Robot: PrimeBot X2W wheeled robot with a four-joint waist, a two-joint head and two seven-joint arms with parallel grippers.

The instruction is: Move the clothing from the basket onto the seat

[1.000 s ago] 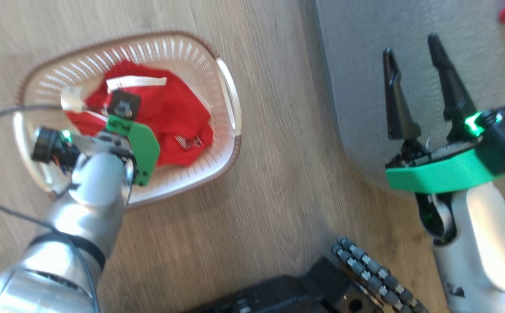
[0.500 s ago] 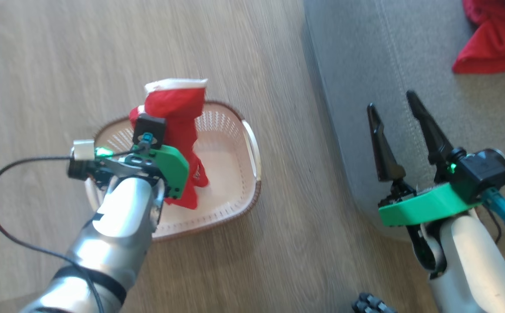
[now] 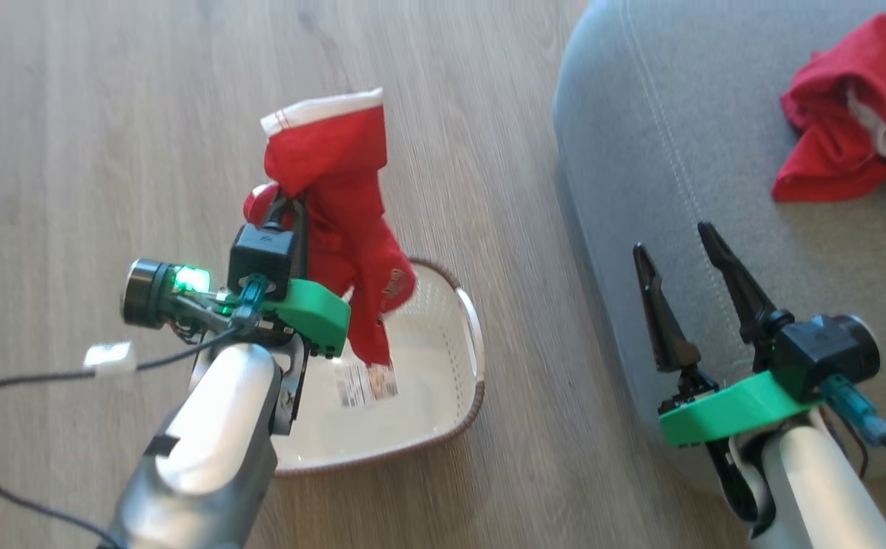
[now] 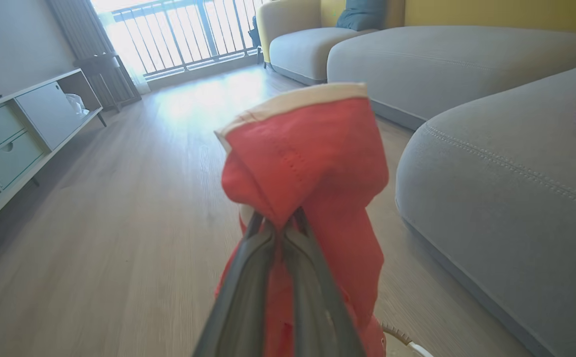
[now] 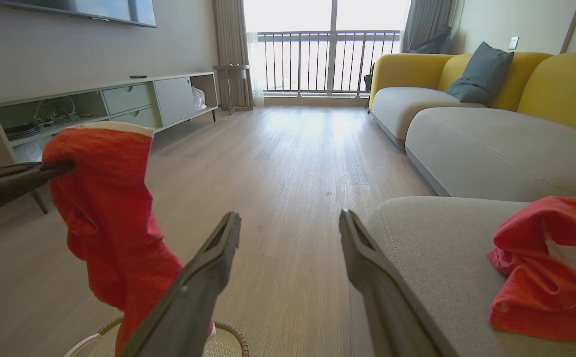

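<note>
The left tool [image 3: 289,204] is clamped on a red garment [image 3: 336,168] hanging limp above the basket [image 3: 473,358]. It is likely light, soft cloth, best pinched at a bunched fold. The right tool [image 3: 670,238], right of the basket, is spread apart, empty.

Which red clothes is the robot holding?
Start at the big grey seat, then look left to the cream basket on the floor. A red garment with a white edge dangles above it from the left gripper. The other red one lies crumpled on the seat.

No legible text, sticker [image 3: 367,383] included
</note>
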